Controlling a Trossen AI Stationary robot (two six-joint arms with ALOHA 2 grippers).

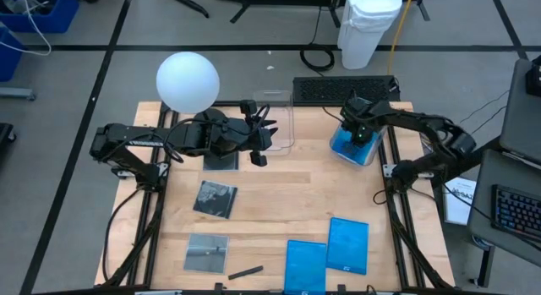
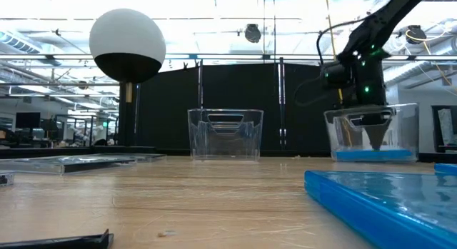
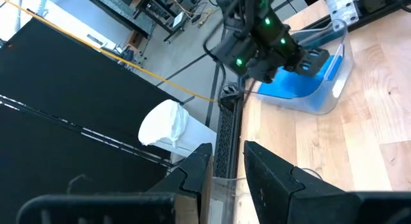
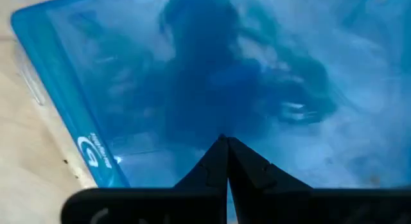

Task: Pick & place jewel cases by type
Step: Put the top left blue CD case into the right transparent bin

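One blue jewel case [image 1: 353, 146] lies in the clear tub [image 2: 410, 131] at the table's far right. My right gripper [image 2: 376, 143] points down into that tub, shut, its tips just over the case [image 4: 128, 89]. Two more blue cases [image 1: 306, 265] [image 1: 347, 244] lie flat near the front edge. Three dark cases lie flat at the left: [image 1: 215, 199], [image 1: 207, 251], and one [image 1: 221, 160] under my left arm. My left gripper [image 3: 227, 150] is raised over the table's far middle, open by a narrow gap with nothing between its fingers. My right gripper's shut fingertips [image 4: 218, 156] point down inside the tub, right above the blue case's flat face [image 4: 192, 115]. I cannot tell whether they touch it. The case rests on the tub's floor.
An empty clear tub [image 1: 275, 122] stands at the far middle, just ahead of my left gripper. A white globe [image 1: 188, 81] stands on a post at the far left. A small dark stick [image 1: 245, 271] lies at the front. A keyboard [image 1: 342, 90] sits beyond the far edge.
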